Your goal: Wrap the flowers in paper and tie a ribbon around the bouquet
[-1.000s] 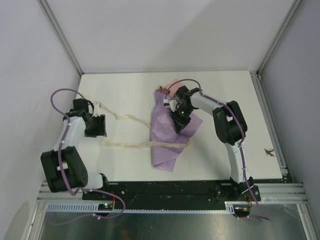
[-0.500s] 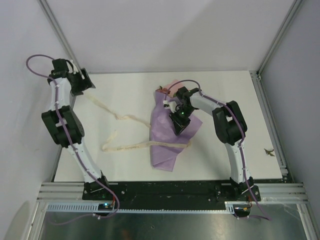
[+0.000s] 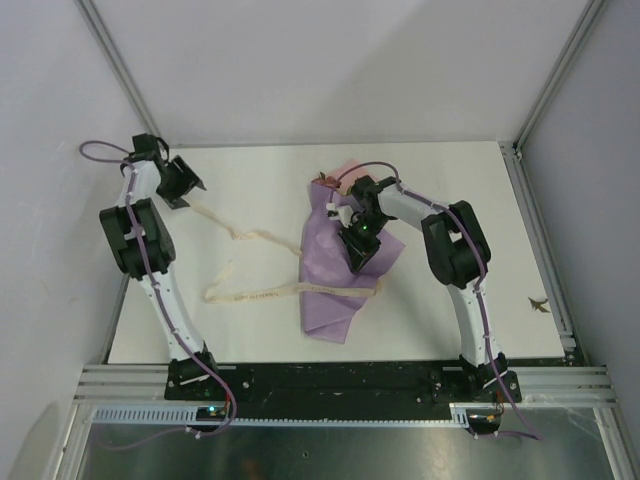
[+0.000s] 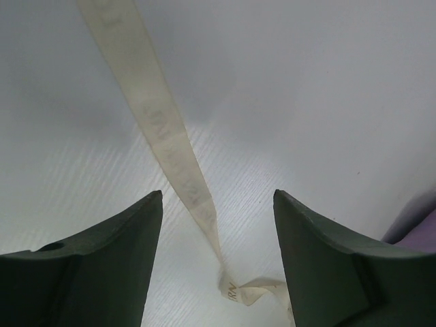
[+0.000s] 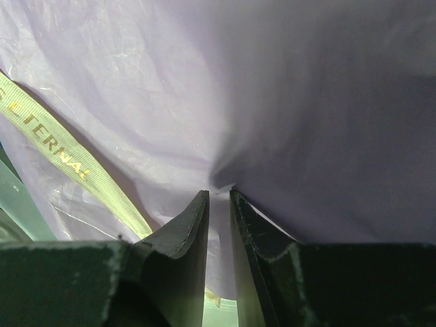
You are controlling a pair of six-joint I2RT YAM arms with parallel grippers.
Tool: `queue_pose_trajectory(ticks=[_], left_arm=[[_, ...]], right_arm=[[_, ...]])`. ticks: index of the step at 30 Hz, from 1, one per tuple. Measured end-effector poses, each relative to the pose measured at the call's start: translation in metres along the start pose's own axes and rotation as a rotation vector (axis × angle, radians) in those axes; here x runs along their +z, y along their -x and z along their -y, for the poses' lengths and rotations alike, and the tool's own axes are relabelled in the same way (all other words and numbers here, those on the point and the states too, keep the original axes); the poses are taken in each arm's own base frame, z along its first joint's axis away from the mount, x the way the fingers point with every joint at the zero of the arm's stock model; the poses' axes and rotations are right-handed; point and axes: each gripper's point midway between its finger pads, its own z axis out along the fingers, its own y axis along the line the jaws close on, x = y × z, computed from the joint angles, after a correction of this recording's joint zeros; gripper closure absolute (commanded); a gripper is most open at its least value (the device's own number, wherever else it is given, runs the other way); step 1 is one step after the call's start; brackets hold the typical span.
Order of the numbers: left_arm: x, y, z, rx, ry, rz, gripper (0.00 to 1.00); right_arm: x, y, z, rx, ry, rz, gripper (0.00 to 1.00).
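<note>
At ten o'clock of the worktop (image 3: 470, 190) the left tool (image 3: 183, 182) hung with its jaws spread wide, gripping nothing. The ribbon (image 3: 262, 238) ran loose through the gap between them, held by neither finger. From there it trailed toward four o'clock to the bouquet (image 3: 335, 285) near the centre. A second length lay across the cone's lower part, its free end out at eight o'clock. The flowers (image 3: 324, 180) peeked from the cone's twelve o'clock end. The right tool (image 5: 219, 197) was pinched almost closed on a fold of the lilac paper (image 5: 136, 82), its arm standing over the bouquet. A small dark scrap (image 3: 540, 303) lay alone at four o'clock.
</note>
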Motion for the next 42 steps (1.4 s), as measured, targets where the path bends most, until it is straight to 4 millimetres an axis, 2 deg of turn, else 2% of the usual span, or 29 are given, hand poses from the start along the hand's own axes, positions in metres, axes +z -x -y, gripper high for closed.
queue_pose_trajectory(ticks=[10, 13, 14, 16, 20, 21, 24, 29, 31, 33, 34, 37, 39, 41, 42], left_arm=[[0.031, -0.039, -0.006, -0.121, 0.045, -0.094, 0.29], [0.033, -0.037, -0.002, -0.142, 0.040, -0.084, 0.31], [0.034, -0.037, -0.001, -0.147, 0.038, -0.083, 0.34], [0.037, -0.035, 0.004, -0.152, 0.025, -0.080, 0.50], [0.049, -0.029, 0.015, -0.154, -0.017, -0.072, 0.90], [0.052, -0.028, 0.017, -0.147, -0.028, -0.073, 0.95], [0.060, -0.024, 0.028, -0.120, -0.074, -0.075, 0.99], [0.048, -0.021, 0.057, 0.003, -0.174, -0.066, 1.00], [0.032, -0.030, 0.074, 0.097, -0.210, -0.062, 1.00], [0.001, -0.051, 0.098, 0.236, -0.259, -0.057, 1.00], [-0.021, -0.065, 0.113, 0.319, -0.293, -0.053, 1.00], [-0.100, -0.120, 0.166, 0.619, -0.452, -0.002, 1.00], [-0.152, -0.165, 0.190, 0.816, -0.586, 0.034, 1.00], [-0.197, -0.212, 0.195, 0.986, -0.713, 0.051, 1.00], [-0.217, -0.236, 0.190, 1.067, -0.770, 0.056, 1.00]], right_arm=[[0.000, 0.000, 0.000, 0.010, 0.005, -0.015, 0.76], [0.000, 0.000, 0.000, 0.012, 0.005, -0.019, 0.76], [0.000, 0.000, 0.000, 0.014, 0.005, -0.022, 0.77], [0.000, 0.000, 0.001, 0.015, 0.006, -0.023, 0.77], [-0.001, -0.001, 0.002, 0.016, 0.006, -0.023, 0.77], [-0.001, -0.001, 0.002, 0.017, 0.005, -0.022, 0.77], [-0.002, -0.001, 0.003, 0.020, 0.006, -0.021, 0.78], [-0.003, -0.002, 0.005, 0.023, 0.010, -0.021, 0.78], [-0.003, -0.002, 0.006, 0.027, 0.016, -0.019, 0.78], [-0.003, -0.002, 0.006, 0.031, 0.021, -0.017, 0.79], [-0.004, -0.002, 0.007, 0.033, 0.021, -0.016, 0.79], [-0.005, -0.002, 0.009, 0.039, 0.022, -0.011, 0.79], [-0.006, -0.002, 0.011, 0.043, 0.024, -0.005, 0.79], [-0.006, -0.003, 0.012, 0.051, 0.034, 0.001, 0.79], [-0.006, -0.003, 0.012, 0.054, 0.040, 0.006, 0.79]])
